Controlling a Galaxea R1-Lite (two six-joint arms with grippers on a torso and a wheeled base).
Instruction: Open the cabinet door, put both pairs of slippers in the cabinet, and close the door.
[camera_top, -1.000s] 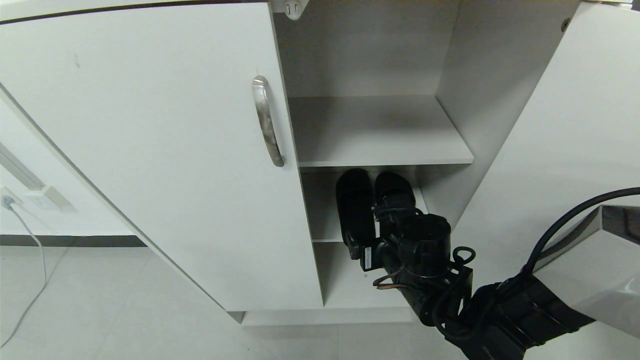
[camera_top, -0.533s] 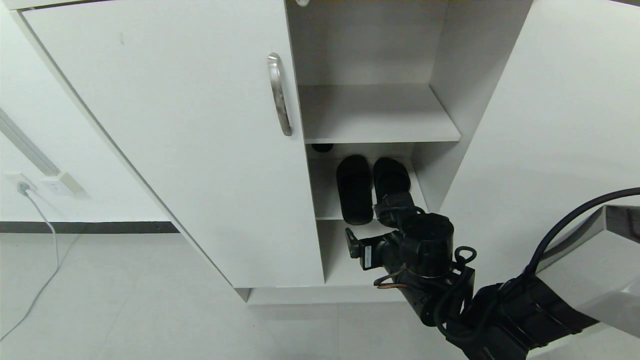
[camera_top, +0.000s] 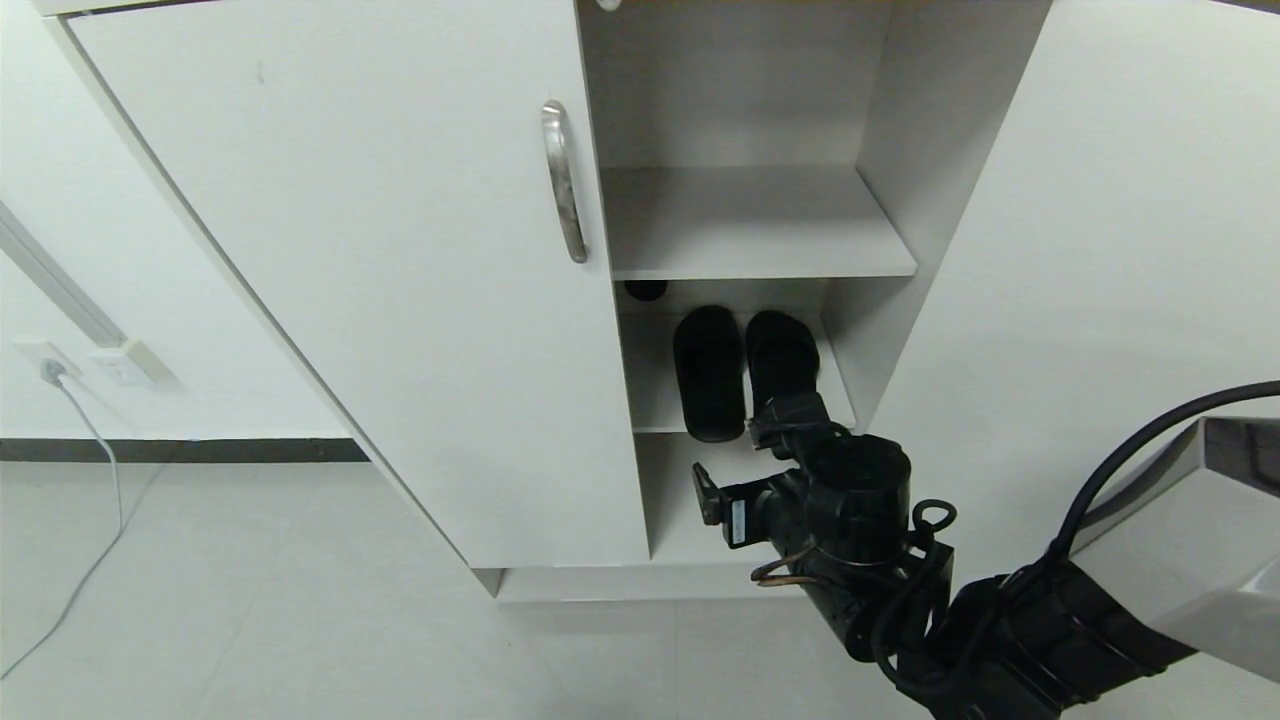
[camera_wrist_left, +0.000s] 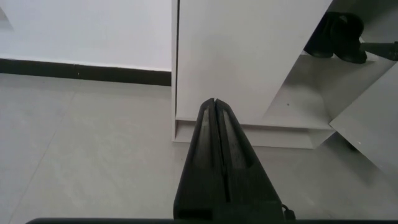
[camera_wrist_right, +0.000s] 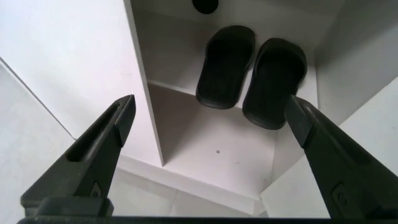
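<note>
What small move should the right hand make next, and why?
Probably draw the right hand straight back, clear of the cabinet. It is open and empty, the black slippers lie side by side on the middle shelf, and the open door on the right likely cannot swing shut with the hand in its way.

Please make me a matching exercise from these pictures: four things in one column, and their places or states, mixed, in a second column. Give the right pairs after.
Column one
1. slippers
2. left gripper
3. right gripper
4. left door

Column two
A. open, holding nothing
B. closed, with a metal handle
C. on the lower shelf
D. fingers shut together

Pairs: 1-C, 2-D, 3-A, 4-B
</note>
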